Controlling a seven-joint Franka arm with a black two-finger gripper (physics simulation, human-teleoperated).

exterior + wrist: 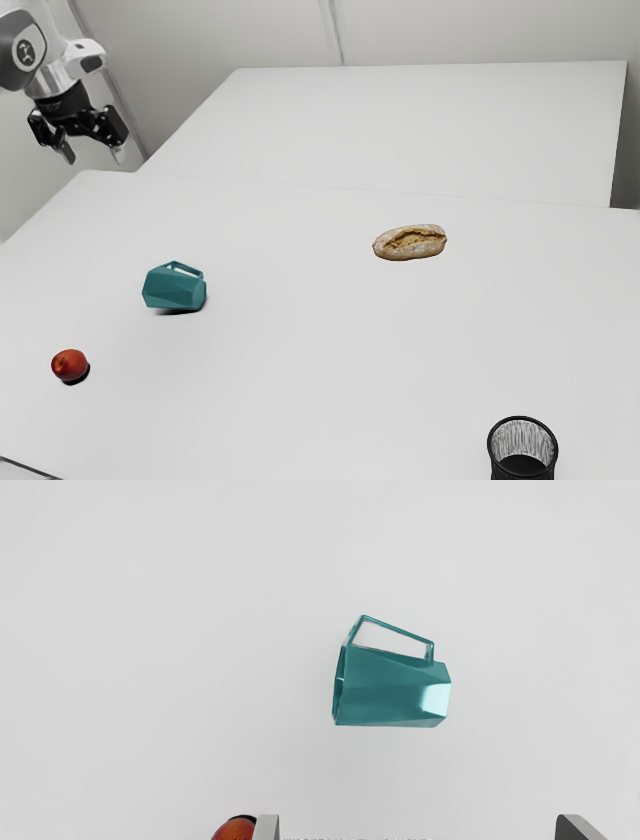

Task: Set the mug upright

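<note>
The teal mug (174,290) lies tipped over on the surface (300,370), toward the exterior view's left, handle on its far side. A red fruit (69,363) sits nearer; bread (410,244) lies well right. The tool (93,155) hangs far left, fingers spread.

mug (390,695) — glossy, smooth facets | bread (410,243) — rough crust | tabletop (300,350) smooth, matt

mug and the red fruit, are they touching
Apart: the exterior view shows bare white tabletop between the mug and the red fruit.
</note>
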